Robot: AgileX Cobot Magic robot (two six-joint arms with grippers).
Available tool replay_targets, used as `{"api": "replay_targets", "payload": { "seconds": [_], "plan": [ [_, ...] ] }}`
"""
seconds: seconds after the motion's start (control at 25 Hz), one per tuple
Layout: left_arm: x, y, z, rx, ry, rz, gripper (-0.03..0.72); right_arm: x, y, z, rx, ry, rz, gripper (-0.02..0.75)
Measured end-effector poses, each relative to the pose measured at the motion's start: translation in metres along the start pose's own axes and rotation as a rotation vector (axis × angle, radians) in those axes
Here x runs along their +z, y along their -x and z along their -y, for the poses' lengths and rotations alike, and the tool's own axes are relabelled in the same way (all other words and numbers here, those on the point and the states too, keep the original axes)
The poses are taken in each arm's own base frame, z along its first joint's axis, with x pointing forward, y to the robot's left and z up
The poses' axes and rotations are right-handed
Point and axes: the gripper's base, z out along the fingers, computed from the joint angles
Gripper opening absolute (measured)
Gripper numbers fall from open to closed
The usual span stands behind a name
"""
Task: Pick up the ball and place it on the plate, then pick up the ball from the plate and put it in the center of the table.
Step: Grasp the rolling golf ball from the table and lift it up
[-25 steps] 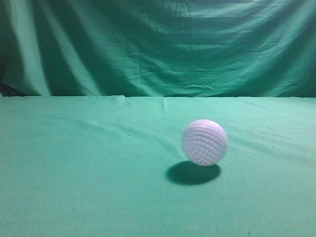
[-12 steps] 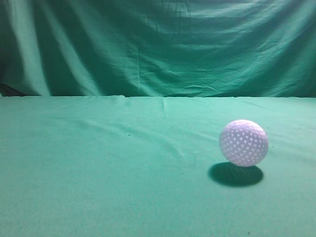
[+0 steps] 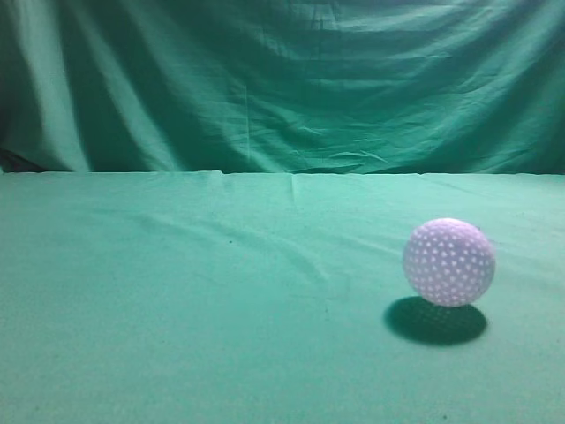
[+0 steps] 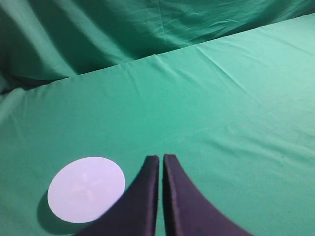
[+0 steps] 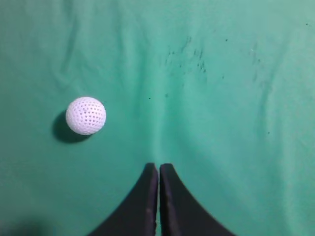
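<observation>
moved: ball (image 3: 448, 262) has rolled further toward the right side of the exterior view since both earlier frames; last step smaller than the one before.
ball: white, dimpled, sits on the tabletop (image 3: 177, 291) with its dark shadow under and just left of it. In the right wrist view it lies ahead of and well left of the right tool (image 5: 158, 169), apart from it, nothing touching it.
right tool: black fingers pressed together, only a hairline seam between them, empty. Hangs above bare green cloth with faint dark specks ahead of the tips.
left tool (image 4: 161, 161): fingers likewise closed tip to tip, gripping nothing.
plate (image 4: 86, 189): flat white disc on the tabletop, just left of the left tool, partly behind its left finger; nothing on it.
backdrop: darker green curtain (image 3: 282, 84) behind the tabletop's far edge.
</observation>
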Motion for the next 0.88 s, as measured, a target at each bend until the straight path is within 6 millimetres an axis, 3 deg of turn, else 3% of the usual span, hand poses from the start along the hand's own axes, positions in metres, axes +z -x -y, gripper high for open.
{"api": "replay_targets", "payload": {
  "seconds": [0.28, 0.32, 0.36, 0.56, 0.76, 0.84, 0.88],
  "plan": [
    [0.000, 0.000, 0.000, 0.007, 0.003, -0.001, 0.000, 0.037, 0.021, -0.043, -0.210, -0.004, -0.099, 0.000],
    [0.000, -0.001, 0.000, 0.007, 0.003, -0.003, 0.000, 0.044, 0.022, -0.046, -0.209, 0.001, -0.114, 0.048],
    [0.000, -0.001, 0.000, 0.011, 0.004, -0.003, 0.000, 0.049, 0.023, -0.050, -0.212, 0.007, -0.127, 0.048],
    [0.000, -0.001, -0.001, 0.027, 0.011, -0.006, 0.000, 0.079, 0.025, -0.069, -0.239, 0.049, -0.199, 0.278],
    [0.000, -0.001, -0.001, 0.027, 0.011, -0.006, 0.000, 0.099, 0.027, -0.075, -0.207, 0.052, -0.225, 0.533],
    [0.000, -0.001, -0.001, 0.027, 0.011, -0.006, 0.000, 0.104, 0.028, -0.076, -0.173, 0.048, -0.221, 0.584],
    [0.000, -0.001, -0.001, 0.027, 0.011, -0.006, 0.000, 0.107, 0.029, -0.076, -0.155, 0.047, -0.217, 0.568]
  ]
}}
